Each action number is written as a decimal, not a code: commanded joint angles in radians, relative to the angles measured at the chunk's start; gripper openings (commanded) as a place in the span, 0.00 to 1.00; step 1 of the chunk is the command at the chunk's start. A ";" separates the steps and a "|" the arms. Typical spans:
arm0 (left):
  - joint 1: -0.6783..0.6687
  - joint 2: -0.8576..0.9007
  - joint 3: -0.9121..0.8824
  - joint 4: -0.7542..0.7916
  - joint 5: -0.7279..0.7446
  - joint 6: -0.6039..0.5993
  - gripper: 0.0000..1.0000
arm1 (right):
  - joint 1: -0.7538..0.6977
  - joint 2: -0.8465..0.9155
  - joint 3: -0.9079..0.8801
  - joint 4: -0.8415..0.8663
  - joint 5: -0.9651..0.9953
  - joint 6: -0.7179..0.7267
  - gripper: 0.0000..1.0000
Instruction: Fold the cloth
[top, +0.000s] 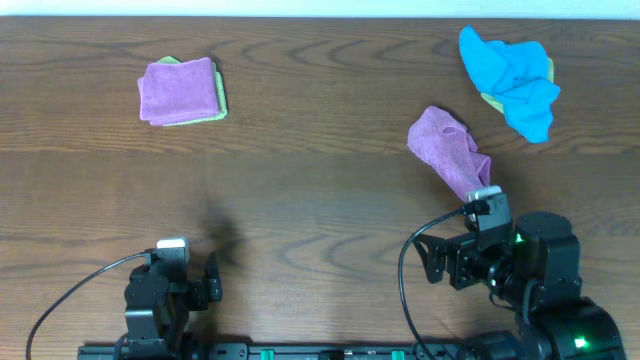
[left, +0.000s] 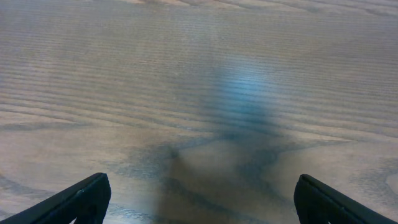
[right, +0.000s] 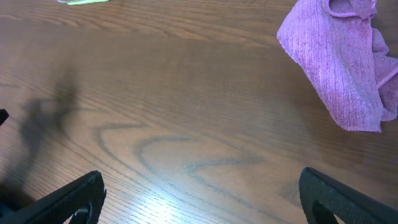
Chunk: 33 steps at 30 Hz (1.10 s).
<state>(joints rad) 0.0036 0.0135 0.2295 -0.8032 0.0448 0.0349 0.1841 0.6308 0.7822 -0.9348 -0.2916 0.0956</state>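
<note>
A crumpled purple cloth (top: 448, 148) lies on the wooden table right of centre. It also shows in the right wrist view (right: 339, 62) at the upper right. My right gripper (top: 440, 262) is open and empty near the front edge, below the cloth and apart from it. Its fingers (right: 202, 193) frame bare wood. My left gripper (top: 200, 285) is open and empty at the front left. Its wrist view (left: 199, 193) shows only table between the fingers.
A folded purple cloth (top: 178, 90) lies on a folded green cloth (top: 220, 105) at the back left. A crumpled blue cloth (top: 510, 80) lies over a yellow-green cloth (top: 492, 100) at the back right.
</note>
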 joint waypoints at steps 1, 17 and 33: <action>-0.005 -0.010 -0.043 -0.030 -0.011 0.032 0.95 | -0.007 -0.003 -0.002 -0.001 -0.004 0.008 0.99; -0.005 -0.010 -0.043 -0.030 -0.011 0.032 0.95 | -0.008 -0.021 -0.002 0.007 0.020 -0.008 0.99; -0.005 -0.010 -0.043 -0.030 -0.011 0.032 0.95 | -0.080 -0.401 -0.401 0.210 0.191 -0.237 0.99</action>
<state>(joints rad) 0.0032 0.0128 0.2283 -0.8021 0.0452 0.0460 0.1291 0.2798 0.4236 -0.7357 -0.1177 -0.0830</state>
